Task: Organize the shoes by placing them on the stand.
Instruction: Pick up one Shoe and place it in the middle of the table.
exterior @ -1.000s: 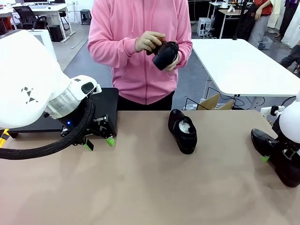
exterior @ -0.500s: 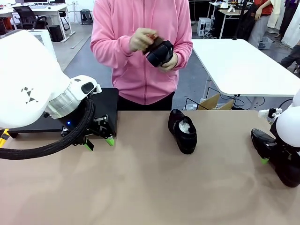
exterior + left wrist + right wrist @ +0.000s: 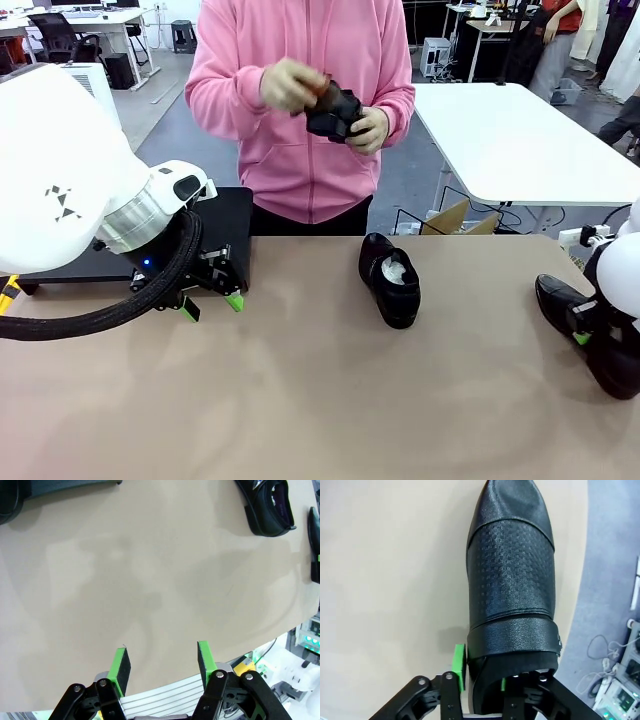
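Note:
A glossy black shoe (image 3: 512, 575) lies at the table's right edge (image 3: 560, 300). My right gripper (image 3: 481, 675) is shut on its side wall at the heel, one green pad (image 3: 459, 667) outside and the other inside the opening; in the front view the gripper (image 3: 585, 335) is low over that shoe. A second shoe (image 3: 392, 280) with white stuffing lies mid-table (image 3: 267, 507). The person holds a third shoe (image 3: 332, 112) in both hands at chest height. The black stand (image 3: 225, 225) sits at the far left. My left gripper (image 3: 210, 303) hangs open just in front of it (image 3: 162, 662), holding nothing.
The tan tabletop (image 3: 300, 400) spreads wide between the two arms. The person in a pink hoodie (image 3: 300, 150) stands at the far edge. A white table (image 3: 520, 140) and a cardboard box (image 3: 455, 220) lie beyond the far right.
My right gripper's jaws have closed in on the shoe's side wall. The person has turned the held shoe and moved a hand across it. The left arm has stayed still.

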You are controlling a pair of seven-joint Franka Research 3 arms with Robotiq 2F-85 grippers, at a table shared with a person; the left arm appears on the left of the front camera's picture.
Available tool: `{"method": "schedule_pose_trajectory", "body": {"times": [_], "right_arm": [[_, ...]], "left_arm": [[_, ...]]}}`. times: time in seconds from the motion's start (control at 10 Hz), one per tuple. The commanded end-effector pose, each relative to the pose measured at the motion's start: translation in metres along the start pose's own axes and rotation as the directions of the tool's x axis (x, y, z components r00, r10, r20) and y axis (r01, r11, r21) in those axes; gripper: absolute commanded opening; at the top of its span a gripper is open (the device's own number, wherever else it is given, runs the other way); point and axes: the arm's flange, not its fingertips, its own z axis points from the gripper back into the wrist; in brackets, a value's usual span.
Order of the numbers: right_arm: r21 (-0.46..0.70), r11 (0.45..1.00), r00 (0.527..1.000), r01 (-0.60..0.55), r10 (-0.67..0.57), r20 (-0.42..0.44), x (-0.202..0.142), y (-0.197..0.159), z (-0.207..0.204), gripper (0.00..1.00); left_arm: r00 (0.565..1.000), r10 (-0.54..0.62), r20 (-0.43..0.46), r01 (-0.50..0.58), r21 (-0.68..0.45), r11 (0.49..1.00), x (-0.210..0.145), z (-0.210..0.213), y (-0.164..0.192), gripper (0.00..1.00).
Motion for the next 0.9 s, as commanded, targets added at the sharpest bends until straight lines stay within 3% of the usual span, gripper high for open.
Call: {"method": "schedule_pose_trajectory", "body": {"times": [0.0, 0.4, 0.8], "right_arm": [[-0.051, 0.998, 0.999, 0.027, -0.026, 0.02, -0.034, 0.003, -0.006, 0.0], [-0.017, 0.998, 0.998, 0.053, -0.053, -0.021, -0.036, 0.0, -0.003, 0.0], [-0.013, 0.978, 0.977, 0.207, -0.206, 0.051, -0.05, 0.012, 0.092, 0.0]], "left_arm": [[1.0, -0.001, -0.005, 0.001, 0.0, 1.0, 0.002, 0.001, 0.001, 0.71], [1.0, -0.001, -0.005, 0.001, 0.0, 1.0, 0.002, 0.001, 0.001, 0.71], [1.0, -0.001, -0.005, 0.001, 0.0, 1.0, 0.002, 0.001, 0.001, 0.71]]}}
